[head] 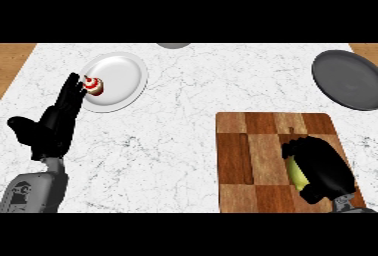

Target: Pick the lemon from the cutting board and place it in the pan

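White marble counter (192, 100), grey-veined, with strips of wood showing past its far corners. Item one: wooden cutting board (251, 160), chequered in light and dark blocks, lying at the near right of the counter and running to the lower edge of the view. Item two: lemon (297, 172), yellow-green, on the right part of the board; only a narrow strip of it shows beside the palm. Item three: right hand (321, 167), black, entering from the lower right on a short stretch of grey forearm, set palm-down over the lemon with fingers curled round it and pointing away from the robot, the thumb side toward the board's middle. Item four: pan (347, 80), dark grey and round, at the far right of the counter, partly cut by the view's edge, close to the board's far right corner but apart from the right hand. Item five: white plate (122, 75), at the far left, bearing a small red-and-white cupcake (94, 85) near its left rim. Item six: left hand (55, 120), black, at the left side on a grey forearm (33, 190) rising from the lower left corner; fingers straight and held together, pointing away, tips overlapping the plate's near left rim, thumb spread out to the left; holding nothing. Item seven: grey round object (174, 45), only its edge visible at the far middle of the counter.
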